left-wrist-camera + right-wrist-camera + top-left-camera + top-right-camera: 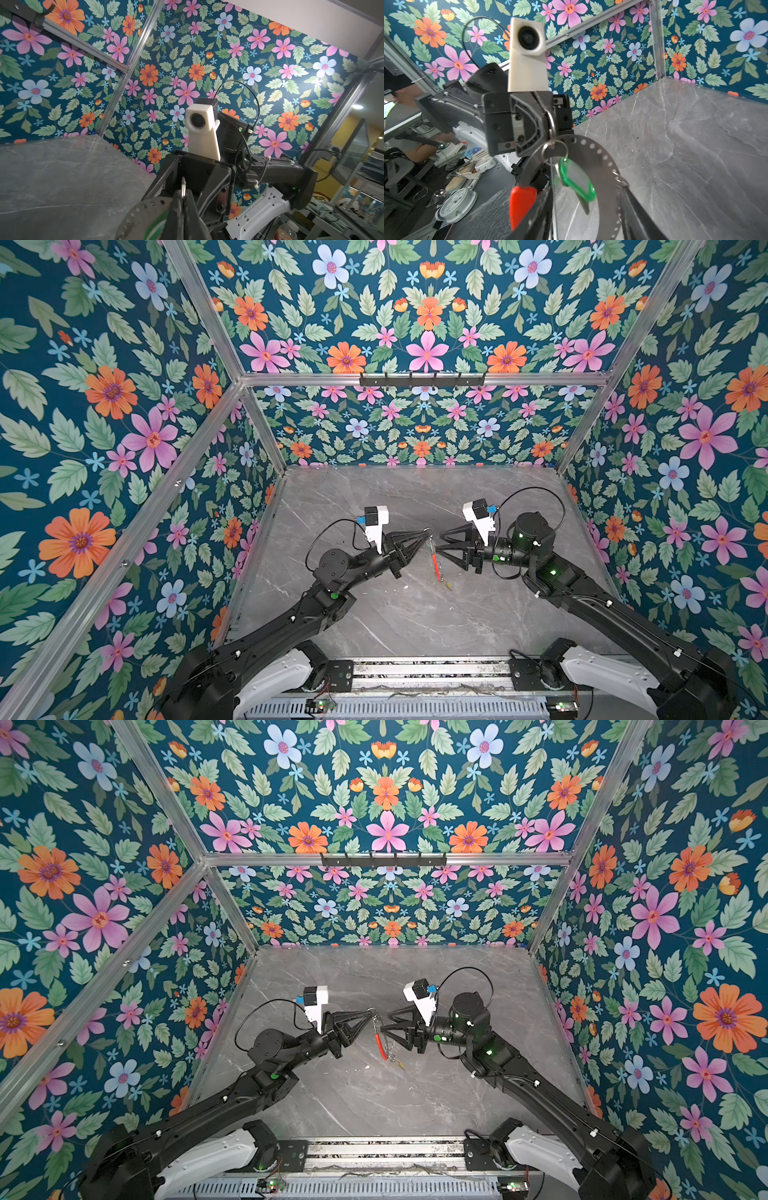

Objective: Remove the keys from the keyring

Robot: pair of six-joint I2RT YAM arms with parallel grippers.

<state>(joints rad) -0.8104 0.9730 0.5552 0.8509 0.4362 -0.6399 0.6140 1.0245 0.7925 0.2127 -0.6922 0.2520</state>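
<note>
The keyring (pixel 602 172), a dark grey hoop with a red arc (pixel 521 203), hangs above the table. My left gripper (pixel 182 199) is shut on a small silver split ring (pixel 183 188) at the hoop's top. In both top views the hoop hangs edge-on (pixel 435 566) (pixel 379 1044) below the left gripper (pixel 428 532) (pixel 370 1011). A key with a green tag (pixel 577 180) dangles from a ring on the hoop. My right gripper (pixel 587 224) is open, with one finger on each side of the hoop, and faces the left one (pixel 441 543) (pixel 386 1023). Something small and yellowish (pixel 446 584) shows at the hoop's lower end.
The grey marble table (pixel 374 614) is walled in by flowered panels on three sides. A black hook rail (pixel 422 379) hangs on the back wall. Both arm bases stand on the front rail (pixel 428 672).
</note>
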